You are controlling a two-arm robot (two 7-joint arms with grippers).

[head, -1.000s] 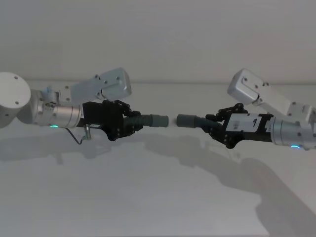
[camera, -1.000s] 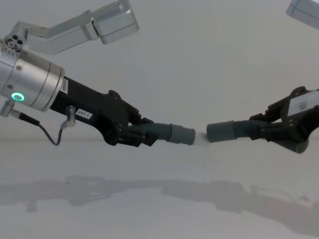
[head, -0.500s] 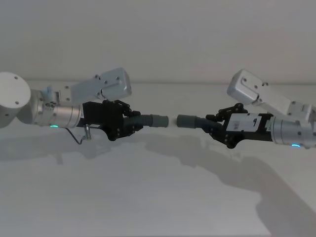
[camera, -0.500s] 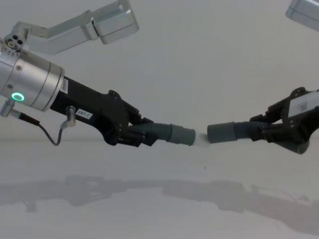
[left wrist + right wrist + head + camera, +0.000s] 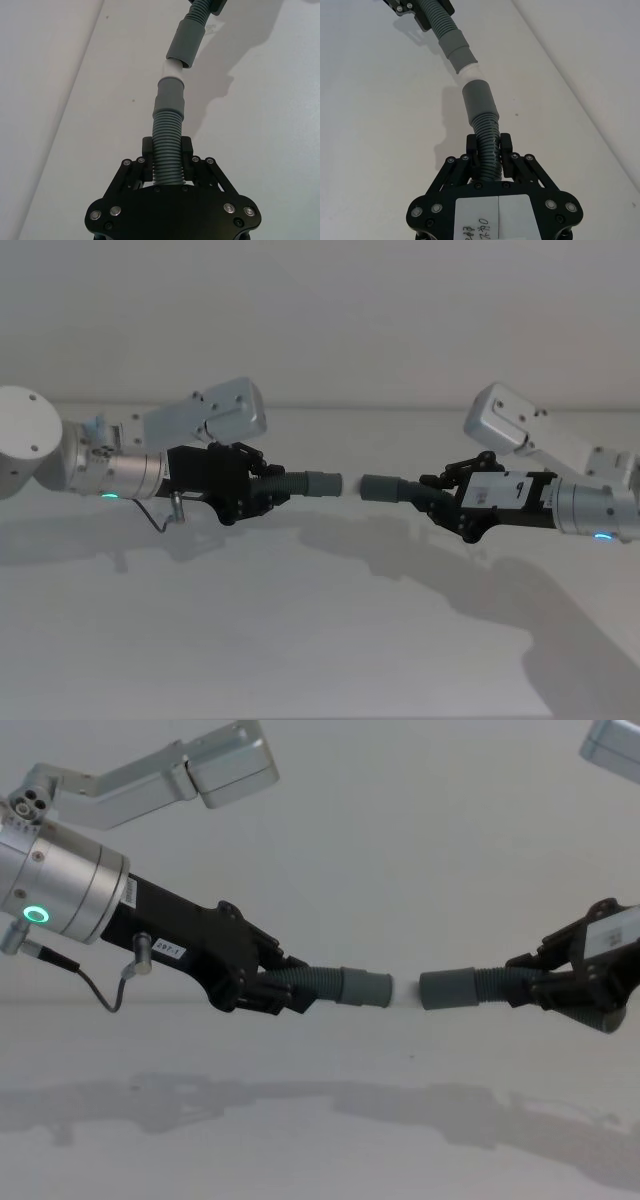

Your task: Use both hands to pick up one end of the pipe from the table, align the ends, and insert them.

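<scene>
Both pipe pieces hang above the desk [image 5: 320, 640], cuffs facing — the left gripper [image 5: 262, 492] pinching the left pipe piece [image 5: 300, 483], the right gripper [image 5: 440, 508] pinching the right pipe piece [image 5: 390, 488]. A white spigot [image 5: 172, 68] bridges the cuffs; slight tilt could jam it — or flex the ribbed hose.

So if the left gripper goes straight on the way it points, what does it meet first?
Probably the right pipe piece's cuff: the left gripper holds its own piece aimed there, tips nearly meeting.
</scene>
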